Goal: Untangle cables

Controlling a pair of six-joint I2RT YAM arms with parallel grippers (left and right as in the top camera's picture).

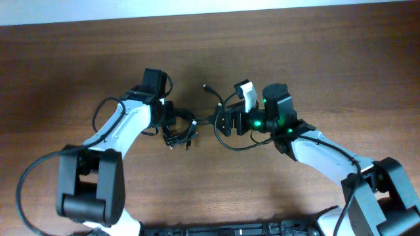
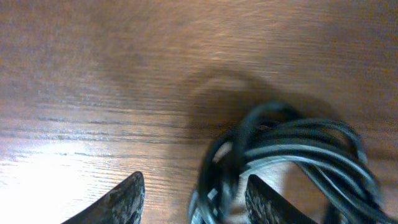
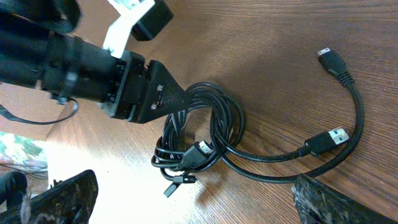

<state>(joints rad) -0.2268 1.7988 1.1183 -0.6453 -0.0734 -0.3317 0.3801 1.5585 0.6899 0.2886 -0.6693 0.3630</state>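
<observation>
The cables [image 1: 180, 136] lie in a black knotted bundle on the wooden table between my two grippers. In the left wrist view the bundle [image 2: 292, 152] fills the lower right. My left gripper [image 2: 196, 180] stands partly open, with one looped strand between its fingers, close to the right finger [image 2: 267, 202]. The right wrist view shows the bundle [image 3: 205, 130] with the left gripper's finger [image 3: 171, 99] pushed into its top. Two loose ends run right to a USB plug [image 3: 329, 140] and a small plug [image 3: 333, 62]. My right gripper [image 3: 196, 180] is wide open, just short of the bundle.
One plug end [image 1: 207, 86] lies apart on the table [image 1: 295, 59], behind the grippers. Both arms reach in from the front corners and nearly meet at the centre. Thick black arm wires [image 1: 26, 190] loop by the left base.
</observation>
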